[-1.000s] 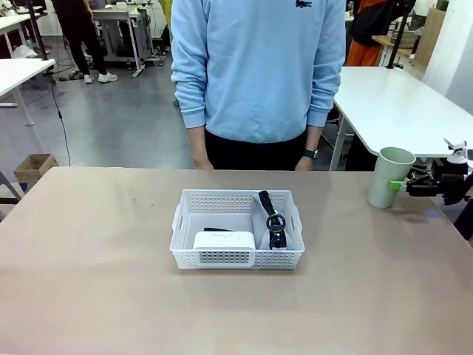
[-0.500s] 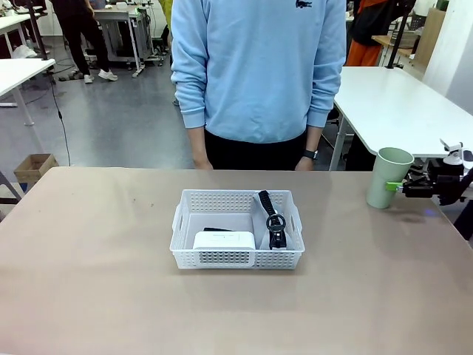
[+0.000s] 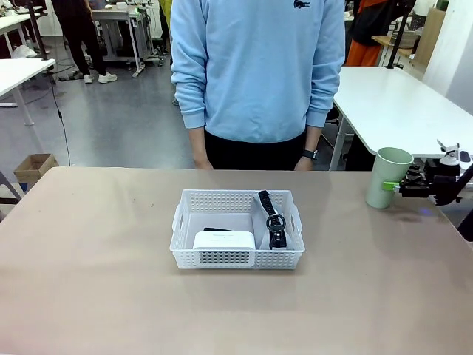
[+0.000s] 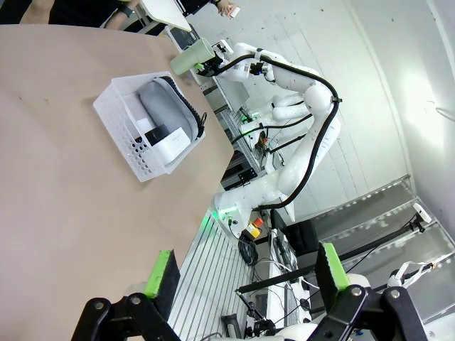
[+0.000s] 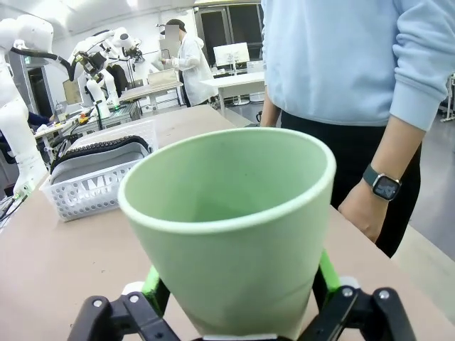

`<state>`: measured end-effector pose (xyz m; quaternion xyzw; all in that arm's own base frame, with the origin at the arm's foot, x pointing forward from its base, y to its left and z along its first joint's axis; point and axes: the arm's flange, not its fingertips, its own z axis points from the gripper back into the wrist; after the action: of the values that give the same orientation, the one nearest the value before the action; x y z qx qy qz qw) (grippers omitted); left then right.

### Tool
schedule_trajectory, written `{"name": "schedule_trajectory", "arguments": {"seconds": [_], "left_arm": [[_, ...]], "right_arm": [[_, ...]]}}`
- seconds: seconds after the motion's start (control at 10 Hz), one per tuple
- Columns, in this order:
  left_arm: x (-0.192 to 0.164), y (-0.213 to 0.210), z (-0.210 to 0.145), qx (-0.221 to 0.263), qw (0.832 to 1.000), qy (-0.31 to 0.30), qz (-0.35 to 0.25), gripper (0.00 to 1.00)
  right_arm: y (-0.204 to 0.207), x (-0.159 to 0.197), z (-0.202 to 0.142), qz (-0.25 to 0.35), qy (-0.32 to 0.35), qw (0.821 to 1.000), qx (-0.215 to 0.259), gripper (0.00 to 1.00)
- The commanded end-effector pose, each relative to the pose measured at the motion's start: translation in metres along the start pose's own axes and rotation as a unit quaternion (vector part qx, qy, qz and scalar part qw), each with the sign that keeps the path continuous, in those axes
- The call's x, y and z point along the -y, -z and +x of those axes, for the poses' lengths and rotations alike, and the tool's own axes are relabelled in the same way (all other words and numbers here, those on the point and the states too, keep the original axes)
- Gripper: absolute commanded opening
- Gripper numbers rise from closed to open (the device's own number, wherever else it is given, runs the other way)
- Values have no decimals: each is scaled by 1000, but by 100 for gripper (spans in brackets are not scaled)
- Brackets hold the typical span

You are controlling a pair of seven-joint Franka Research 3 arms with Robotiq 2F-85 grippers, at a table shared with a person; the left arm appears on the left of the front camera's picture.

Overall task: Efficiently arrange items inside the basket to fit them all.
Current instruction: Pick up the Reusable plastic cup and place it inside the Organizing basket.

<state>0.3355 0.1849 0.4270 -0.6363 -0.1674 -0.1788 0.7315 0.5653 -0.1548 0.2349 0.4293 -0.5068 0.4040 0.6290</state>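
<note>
Gripping the pale green cup (image 5: 231, 227) in my right claw (image 3: 404, 186) near the counter's (image 3: 96, 281) right edge; my left claw (image 4: 245, 277) gapes wide, holding nothing.

Grey glossy floor (image 3: 111, 111) behind the tan table (image 3: 89, 296) — white tables (image 3: 392, 103) right and upper left, cardboard box (image 3: 33, 166) at left edge.

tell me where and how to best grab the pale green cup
Grip the pale green cup low on its tapered wall, coming in sideways from the table's right edge, as the right gripper does. It stands upright with its mouth open upward, and its narrower base fits between the fingers.
</note>
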Motion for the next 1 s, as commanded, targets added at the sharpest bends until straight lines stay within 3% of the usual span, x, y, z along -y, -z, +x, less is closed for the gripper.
{"name": "schedule_trajectory", "arguments": {"seconds": [0.0,0.1,0.2,0.4,0.5,0.6,0.7,0.8,0.9], "left_arm": [[3,-1,-1,-4,1000,-1,4,100],[3,-1,-1,-4,1000,-1,4,100],[3,-1,-1,-4,1000,-1,4,100],[3,-1,-1,-4,1000,-1,4,100],[3,-1,-1,-4,1000,-1,4,100],[3,-1,-1,-4,1000,-1,4,100],[3,-1,-1,-4,1000,-1,4,100],[3,-1,-1,-4,1000,-1,4,100],[3,-1,-1,-4,1000,-1,4,100]], "right_arm": [[3,4,4,6,-9,1000,6,44],[3,3,4,4,-6,1000,9,44],[2,3,4,2,-6,1000,12,0],[3,2,3,3,-5,1000,11,0],[3,2,4,5,-5,1000,10,30],[3,2,4,7,-6,1000,10,30],[1,-1,7,9,-10,1000,22,0],[-5,-8,20,20,-11,999,30,30],[-14,-26,44,24,-43,999,20,30]]}}
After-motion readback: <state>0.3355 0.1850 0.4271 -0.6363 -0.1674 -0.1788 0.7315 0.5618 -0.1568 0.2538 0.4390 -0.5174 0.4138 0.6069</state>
